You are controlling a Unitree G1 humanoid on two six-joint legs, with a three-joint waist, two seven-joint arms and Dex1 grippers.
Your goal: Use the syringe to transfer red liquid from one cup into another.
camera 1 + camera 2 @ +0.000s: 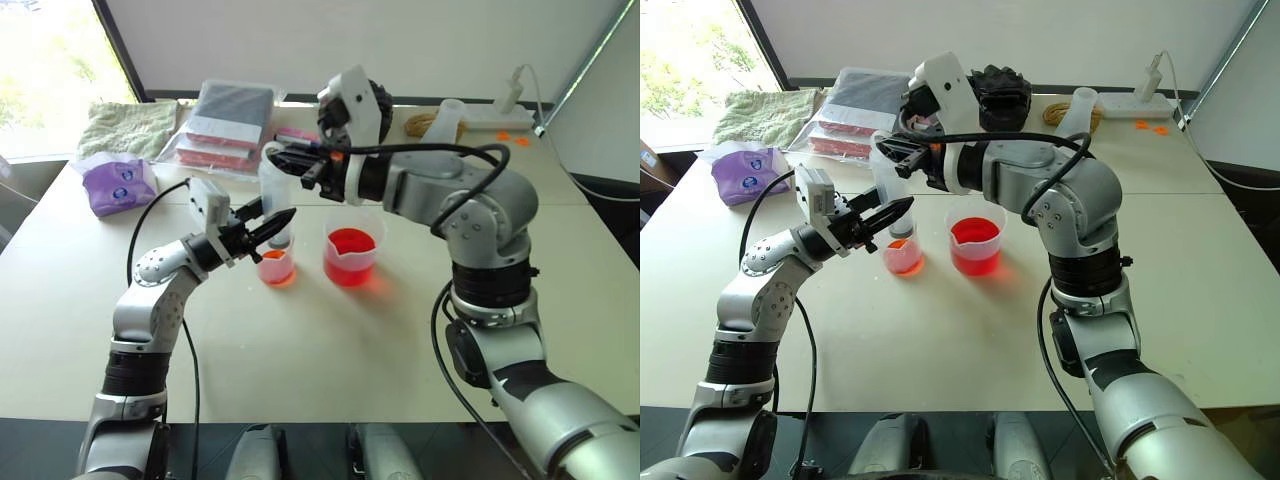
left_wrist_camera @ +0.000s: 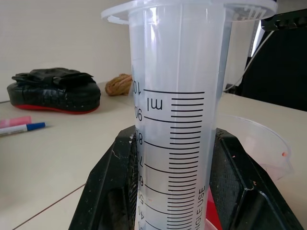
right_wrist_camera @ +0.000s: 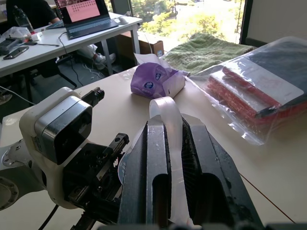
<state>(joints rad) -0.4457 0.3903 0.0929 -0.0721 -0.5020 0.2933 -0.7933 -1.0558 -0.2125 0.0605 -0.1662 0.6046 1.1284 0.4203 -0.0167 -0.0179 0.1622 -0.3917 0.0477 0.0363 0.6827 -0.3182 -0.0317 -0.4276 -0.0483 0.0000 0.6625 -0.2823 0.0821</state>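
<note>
syringe [image 2: 175,120], clear upright barrel, black scale marks, both jaws clamped

Upright syringe [image 2: 175,120] above narrower cup [image 1: 277,268]

Left arm reaches forward from the elbow, forearm angled inward, with the left hand [image 1: 270,228] closed, both black fingers [image 2: 110,191] clamped against a clear barrel. Right arm bends across the body at chest height; the right hand [image 1: 290,158] points leftward, fingers [image 3: 156,158] pinched shut on a white plunger handle.
</note>
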